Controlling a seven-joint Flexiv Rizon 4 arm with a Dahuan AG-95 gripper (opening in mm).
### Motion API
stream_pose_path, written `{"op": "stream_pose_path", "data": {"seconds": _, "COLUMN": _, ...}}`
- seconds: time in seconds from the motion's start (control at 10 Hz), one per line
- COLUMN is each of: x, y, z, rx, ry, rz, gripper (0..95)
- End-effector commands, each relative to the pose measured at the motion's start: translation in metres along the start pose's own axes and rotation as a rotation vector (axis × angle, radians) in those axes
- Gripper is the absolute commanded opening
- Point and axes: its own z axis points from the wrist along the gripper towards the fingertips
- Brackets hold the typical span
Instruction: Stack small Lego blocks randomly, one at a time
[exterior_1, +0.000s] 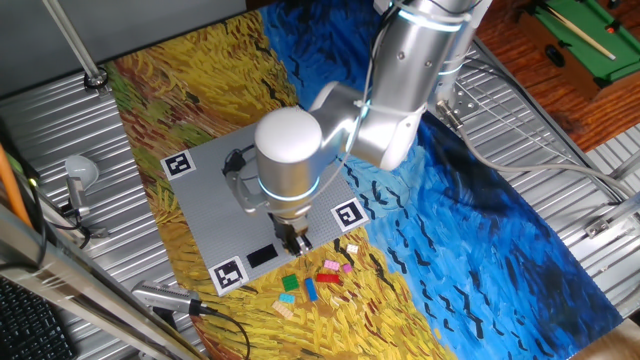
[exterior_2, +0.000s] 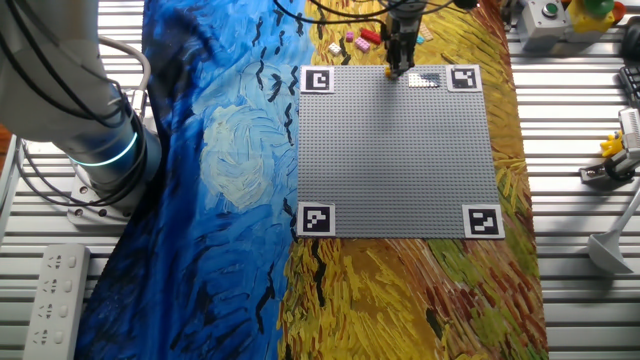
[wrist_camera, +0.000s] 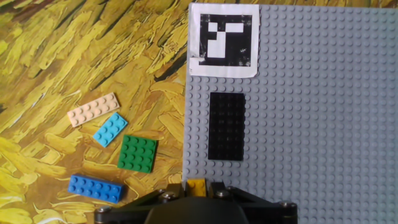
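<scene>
Yellow plastic shows between my gripper (wrist_camera: 198, 190) fingers in the hand view: a small studded yellow brick (wrist_camera: 198, 186) pinched there, right at the near edge of the grey baseplate (wrist_camera: 311, 112). A flat black plate (wrist_camera: 226, 126) sits pressed onto the baseplate just beyond it, below one of the marker tags (wrist_camera: 224, 40).

On the painted cloth (wrist_camera: 74, 56) beside the baseplate I count four loose pieces in this view: one tan plate (wrist_camera: 93, 109), one teal plate (wrist_camera: 111, 129), one green square plate (wrist_camera: 137, 153) and one blue plate (wrist_camera: 95, 188), all lying flat and apart from each other.

From one fixed view I also see a red brick (exterior_1: 329, 277) and a pink brick (exterior_1: 347, 267) in the same scatter near the baseplate corner. From the other fixed view I count four marker tags, one at each baseplate corner.
</scene>
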Motion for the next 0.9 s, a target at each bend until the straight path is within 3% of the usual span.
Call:
{"op": "stream_pose_path", "data": {"seconds": 0.1, "x": 0.0017, "y": -0.0076, "z": -0.0024, "rx": 0.006, "ry": 0.007, "rz": -0.03, "gripper": 0.0}}
{"op": "stream_pose_path", "data": {"seconds": 0.5, "x": 0.0028, "y": -0.0087, "z": -0.0036, "rx": -0.003, "ry": 0.004, "rz": -0.119, "gripper": 0.0}}
{"op": "stream_pose_path", "data": {"seconds": 0.9, "x": 0.0028, "y": -0.0087, "z": -0.0036, "rx": 0.051, "ry": 0.004, "rz": -0.046, "gripper": 0.0}}
